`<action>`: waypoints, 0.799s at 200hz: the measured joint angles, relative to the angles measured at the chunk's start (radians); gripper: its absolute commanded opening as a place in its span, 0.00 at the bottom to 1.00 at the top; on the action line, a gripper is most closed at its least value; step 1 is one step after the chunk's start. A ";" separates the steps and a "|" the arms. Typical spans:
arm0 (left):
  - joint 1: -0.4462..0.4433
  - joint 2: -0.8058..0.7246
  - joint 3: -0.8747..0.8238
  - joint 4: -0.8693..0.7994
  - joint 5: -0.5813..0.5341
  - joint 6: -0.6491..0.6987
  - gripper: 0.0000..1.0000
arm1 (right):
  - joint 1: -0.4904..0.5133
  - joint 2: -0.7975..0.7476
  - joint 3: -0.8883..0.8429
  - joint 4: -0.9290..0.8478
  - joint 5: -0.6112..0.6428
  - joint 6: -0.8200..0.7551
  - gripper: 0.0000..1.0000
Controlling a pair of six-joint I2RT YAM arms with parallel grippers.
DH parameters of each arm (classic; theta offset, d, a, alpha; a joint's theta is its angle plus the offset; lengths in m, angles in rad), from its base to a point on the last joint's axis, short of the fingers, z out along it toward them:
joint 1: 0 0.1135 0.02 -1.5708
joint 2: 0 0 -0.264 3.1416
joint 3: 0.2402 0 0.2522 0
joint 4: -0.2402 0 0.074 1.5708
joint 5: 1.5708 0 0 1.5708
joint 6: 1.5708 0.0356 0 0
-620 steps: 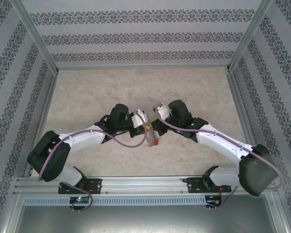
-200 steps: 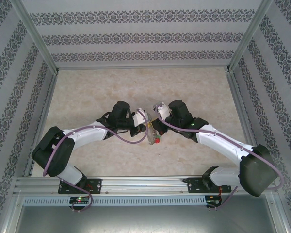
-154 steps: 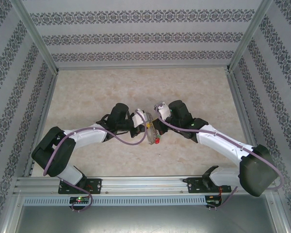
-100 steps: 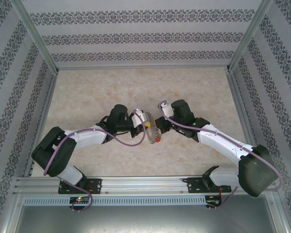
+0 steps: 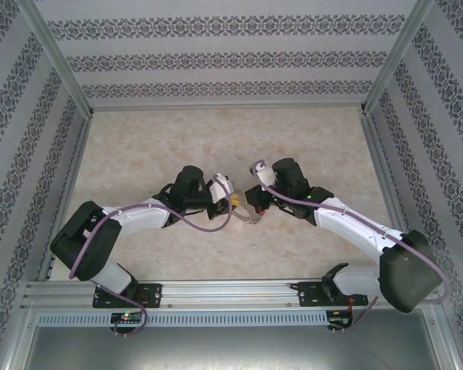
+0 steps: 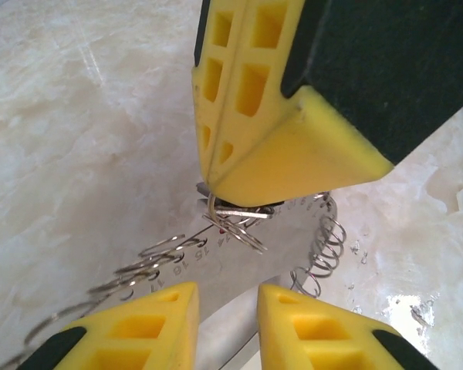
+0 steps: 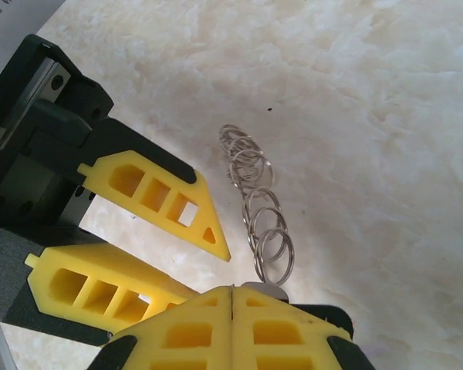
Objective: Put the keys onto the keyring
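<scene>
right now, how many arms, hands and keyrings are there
arms: 2 (left arm, right arm)
hands: 2 (left hand, right hand)
keyring: 1
total: 5

Looks down on a beige marbled table (image 5: 216, 131) walled by patterned panels (image 5: 231, 58). Finds two white-and-black arms bent inward from the bottom rail (image 5: 231, 289), meeting just below frame centre. Puts the left gripper (image 5: 234, 203), a speck of yellow at its tip, right beside the right gripper (image 5: 254, 208), tips almost touching. Catches a small pale grey tangle, the keyring (image 5: 248, 218), just under both tips, too small to read finely. Traces purple cables (image 5: 193, 220) along both arms.
</scene>
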 measured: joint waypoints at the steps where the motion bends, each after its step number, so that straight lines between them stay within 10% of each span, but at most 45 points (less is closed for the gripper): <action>1: 0.000 0.000 0.001 -0.001 0.000 0.001 0.29 | 0.000 0.000 0.000 0.000 0.000 0.000 0.00; 160: -0.077 -0.084 -0.042 0.010 -0.119 -0.046 0.36 | 0.000 -0.015 0.000 0.000 0.016 0.000 0.00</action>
